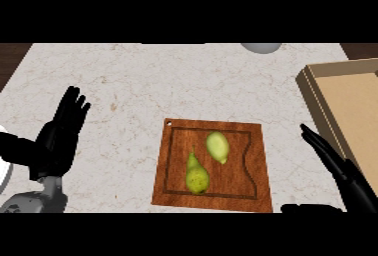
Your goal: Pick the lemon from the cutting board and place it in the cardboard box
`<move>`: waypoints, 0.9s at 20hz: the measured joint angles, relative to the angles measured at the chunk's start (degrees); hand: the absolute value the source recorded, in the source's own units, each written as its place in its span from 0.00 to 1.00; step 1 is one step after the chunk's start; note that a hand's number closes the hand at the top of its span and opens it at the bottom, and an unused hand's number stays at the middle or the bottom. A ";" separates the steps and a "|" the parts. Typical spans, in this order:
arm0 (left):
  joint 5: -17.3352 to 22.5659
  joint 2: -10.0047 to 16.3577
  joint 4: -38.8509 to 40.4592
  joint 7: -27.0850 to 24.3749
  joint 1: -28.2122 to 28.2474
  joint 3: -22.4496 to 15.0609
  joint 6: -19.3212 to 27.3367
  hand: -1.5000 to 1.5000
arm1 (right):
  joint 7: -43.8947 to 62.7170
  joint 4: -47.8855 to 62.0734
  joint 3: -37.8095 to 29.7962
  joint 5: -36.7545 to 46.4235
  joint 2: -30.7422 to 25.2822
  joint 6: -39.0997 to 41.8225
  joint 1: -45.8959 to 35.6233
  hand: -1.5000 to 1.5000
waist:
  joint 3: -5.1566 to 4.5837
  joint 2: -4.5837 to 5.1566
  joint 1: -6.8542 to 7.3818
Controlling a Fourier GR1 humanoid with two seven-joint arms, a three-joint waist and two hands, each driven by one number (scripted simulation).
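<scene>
Right hand [336, 162] is hovering open by the cutting board [238, 200]; firm, slick lemon [217, 146] probably suits a mid-body grasp

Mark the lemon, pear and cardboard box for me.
lemon [217, 146]: head view, middle of the fruit.
pear [197, 179]: head view, its wide lower half.
cardboard box [354, 100]: head view, bare inside floor.

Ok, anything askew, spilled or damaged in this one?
Nothing spilled or damaged. Only the cutting board sits slightly turned against the counter's edges, with the lemon and a pear-shaped fruit lying inside its groove. The left hand and right hand are open, holding nothing.
</scene>
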 measured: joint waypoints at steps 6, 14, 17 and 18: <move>-0.87 -0.84 -0.98 1.61 -0.12 1.31 -0.94 0.50 | 8.23 -8.19 3.24 6.15 3.10 1.15 2.57 0.00 | 0.06 0.05 0.05; -1.98 -2.63 -0.76 0.93 0.33 2.77 -3.21 0.50 | 13.25 -3.86 5.39 12.22 9.80 2.66 -1.20 0.00 | 0.10 0.12 0.23; -2.44 -3.35 0.57 0.88 -0.71 3.53 -3.82 0.50 | 12.73 -1.26 6.53 14.63 12.24 2.50 -1.80 0.00 | 0.11 0.14 0.21; -2.45 -3.17 -0.38 2.08 -0.78 3.80 -3.87 0.50 | 12.65 -0.07 6.00 14.84 12.88 2.57 -2.75 0.00 | 0.11 0.14 0.24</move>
